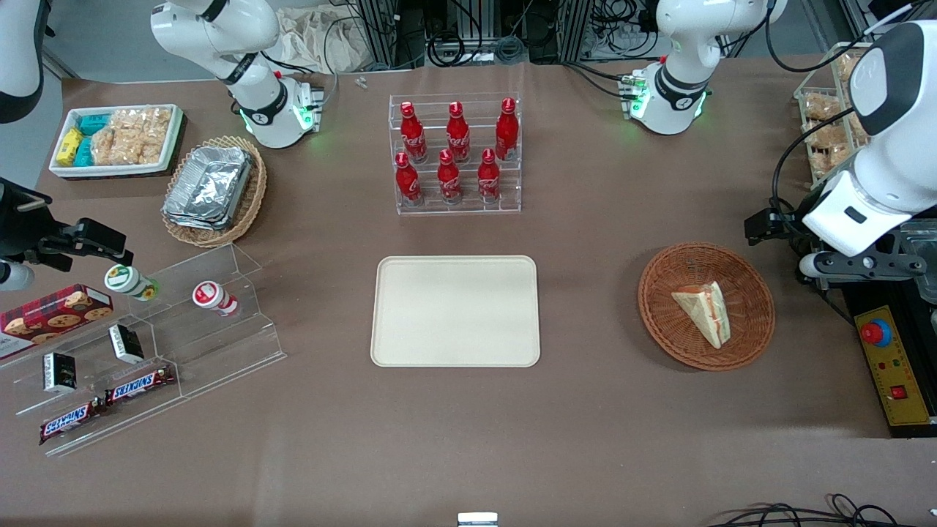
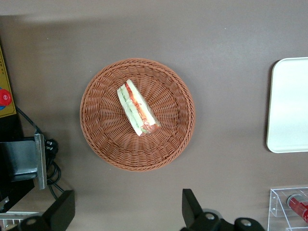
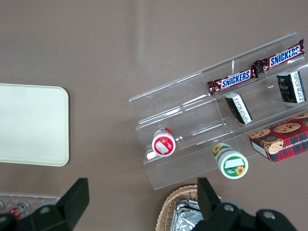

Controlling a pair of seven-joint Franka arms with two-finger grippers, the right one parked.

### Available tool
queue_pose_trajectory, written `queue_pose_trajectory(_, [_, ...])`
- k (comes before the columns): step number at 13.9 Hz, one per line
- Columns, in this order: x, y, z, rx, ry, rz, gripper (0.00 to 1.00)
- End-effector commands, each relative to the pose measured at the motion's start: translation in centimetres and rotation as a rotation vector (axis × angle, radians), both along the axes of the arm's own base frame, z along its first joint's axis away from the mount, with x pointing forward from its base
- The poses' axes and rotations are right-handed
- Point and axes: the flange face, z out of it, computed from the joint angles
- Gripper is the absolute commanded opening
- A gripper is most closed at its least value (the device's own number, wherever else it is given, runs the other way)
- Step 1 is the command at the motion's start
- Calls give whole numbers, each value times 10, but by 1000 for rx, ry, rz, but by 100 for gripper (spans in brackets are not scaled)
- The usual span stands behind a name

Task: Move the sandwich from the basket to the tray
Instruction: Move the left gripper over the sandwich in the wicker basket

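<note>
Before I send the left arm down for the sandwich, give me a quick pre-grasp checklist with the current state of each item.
1. Sandwich in the basket, lying on its side near the middle, nothing on top: ok.
2. Gripper fingers spread wide, holding nothing: ok.
3. Gripper lined up over the sandwich: not ok; in the left wrist view the sandwich sits off from the point midway between the fingertips, and the gripper is well above the basket.
4. Tray bare, room to set the sandwich down: ok.
5. Path from basket to tray over open table: ok.
6. Fingers square to the sandwich's long edge: cannot tell.
</note>
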Motion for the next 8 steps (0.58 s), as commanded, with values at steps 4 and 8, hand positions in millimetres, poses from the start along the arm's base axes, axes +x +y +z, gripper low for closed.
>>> queue_pose_trajectory(4, [5,-3,-2,-22,1,92,100])
queue_pose_trajectory(8, [17,-2,-30,-49,29,182,100])
